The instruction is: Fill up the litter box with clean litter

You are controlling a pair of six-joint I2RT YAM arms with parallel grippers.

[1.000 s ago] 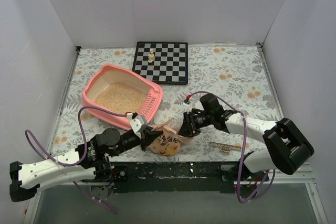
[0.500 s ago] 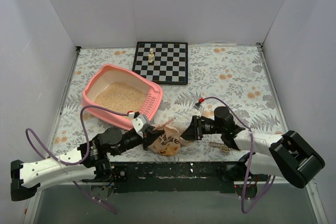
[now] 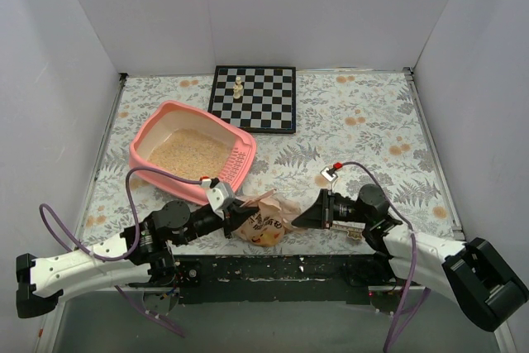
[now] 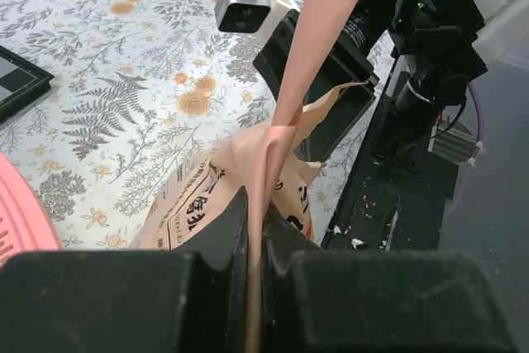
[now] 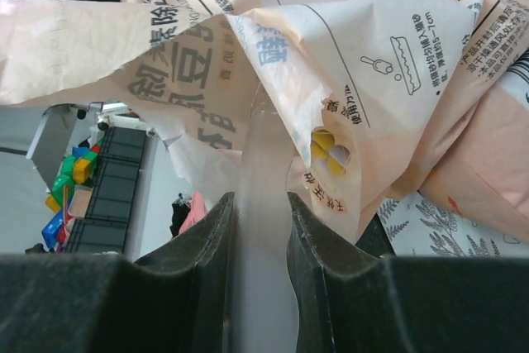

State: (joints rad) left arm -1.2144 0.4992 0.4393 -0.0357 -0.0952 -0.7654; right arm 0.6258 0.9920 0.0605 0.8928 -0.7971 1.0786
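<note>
The salmon-pink litter box (image 3: pixel 150 135) sits at the left and holds a bed of tan clean litter (image 3: pixel 190 155). A crumpled peach litter bag (image 3: pixel 263 222) lies at the near edge between my arms. My left gripper (image 3: pixel 235 214) is shut on a flap of the bag (image 4: pixel 285 97); in the left wrist view my left gripper (image 4: pixel 254 204) pinches it flat. My right gripper (image 3: pixel 301 219) is at the bag's right side. In the right wrist view my right gripper (image 5: pixel 260 200) is shut on the clear scoop's handle (image 5: pixel 264 163), which runs into the bag (image 5: pixel 388 55).
A black-and-white chessboard (image 3: pixel 253 98) with a pale chess piece (image 3: pixel 238 87) lies at the back. A small ruler-like strip (image 3: pixel 351 231) lies under my right arm. White walls enclose the floral table (image 3: pixel 372 130). The black base rail (image 3: pixel 273 269) runs along the near edge.
My right arm has swung right and toward the near edge; its gripper stays at the bag's right side. My left gripper and the bag have barely moved.
</note>
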